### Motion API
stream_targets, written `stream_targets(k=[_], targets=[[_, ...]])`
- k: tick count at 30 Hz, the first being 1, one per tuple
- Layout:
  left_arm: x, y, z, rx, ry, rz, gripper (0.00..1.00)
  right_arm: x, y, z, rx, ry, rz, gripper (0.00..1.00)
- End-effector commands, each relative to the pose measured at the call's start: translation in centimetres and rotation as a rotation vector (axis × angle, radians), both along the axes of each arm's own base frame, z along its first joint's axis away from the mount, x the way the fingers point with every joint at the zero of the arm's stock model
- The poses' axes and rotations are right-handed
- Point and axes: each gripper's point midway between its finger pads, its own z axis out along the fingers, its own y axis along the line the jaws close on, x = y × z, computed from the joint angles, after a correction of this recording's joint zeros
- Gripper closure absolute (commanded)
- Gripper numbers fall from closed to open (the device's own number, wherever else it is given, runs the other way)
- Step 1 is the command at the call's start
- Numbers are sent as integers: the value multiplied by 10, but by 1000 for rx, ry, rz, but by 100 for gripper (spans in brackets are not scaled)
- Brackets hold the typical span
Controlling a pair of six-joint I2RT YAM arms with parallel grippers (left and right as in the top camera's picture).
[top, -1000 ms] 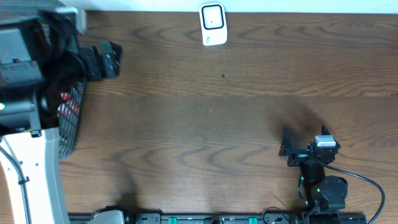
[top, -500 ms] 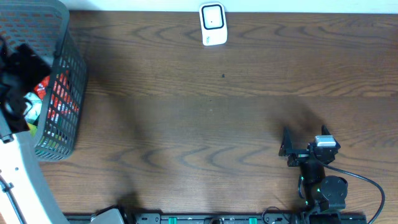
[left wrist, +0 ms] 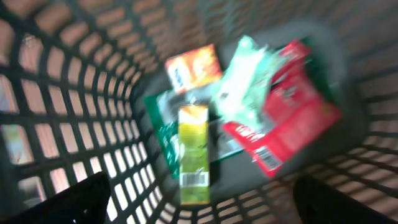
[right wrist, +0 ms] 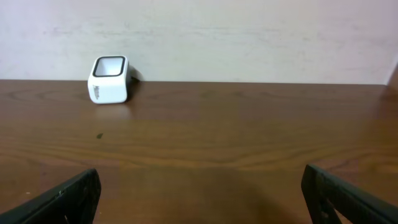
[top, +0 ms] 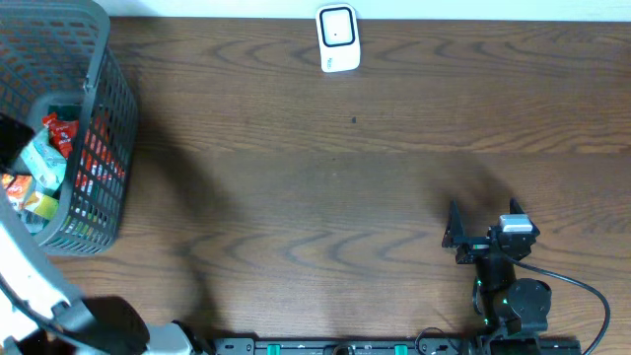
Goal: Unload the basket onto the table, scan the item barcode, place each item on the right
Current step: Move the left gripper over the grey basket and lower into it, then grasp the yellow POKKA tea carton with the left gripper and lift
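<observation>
In the left wrist view I look down into a grey mesh basket (left wrist: 93,124) holding several packets. A green-and-yellow packet (left wrist: 193,152) lies barcode up, beside an orange one (left wrist: 193,67), a pale green bag (left wrist: 249,81) and a red packet (left wrist: 286,130). My left gripper (left wrist: 199,211) hangs open above them with nothing between its fingers. The white barcode scanner (top: 337,39) stands at the table's far edge and also shows in the right wrist view as the scanner (right wrist: 110,79). My right gripper (top: 455,237) rests open and empty at the near right.
The basket (top: 94,128) stands at the table's left edge. The left arm's white link (top: 30,276) runs along the near left corner, and its gripper lies off the overhead view's left edge. A pale wall (right wrist: 249,37) rises behind the scanner.
The left arm has swung off from over the basket toward the left edge, so more of the basket now shows from overhead. The right arm has not moved.
</observation>
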Motion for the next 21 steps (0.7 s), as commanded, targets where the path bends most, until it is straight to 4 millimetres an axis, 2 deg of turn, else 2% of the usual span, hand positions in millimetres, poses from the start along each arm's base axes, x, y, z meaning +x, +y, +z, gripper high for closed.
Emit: stream_targets(k=[1,4,10,21], targets=[[-14,9,-30,-88,59,138,5,0,-1,0,2,-1,-4,1],[-24,12,-53,-158,108,231,5,0,-1,0,3,-1,-4,1],[-26,13,-88,-219,192,239,5,0,-1,0,2,-1,-4,1],[-26,13,-112,-241,223,240,5,0,-1,0,2,-1,-4,1]])
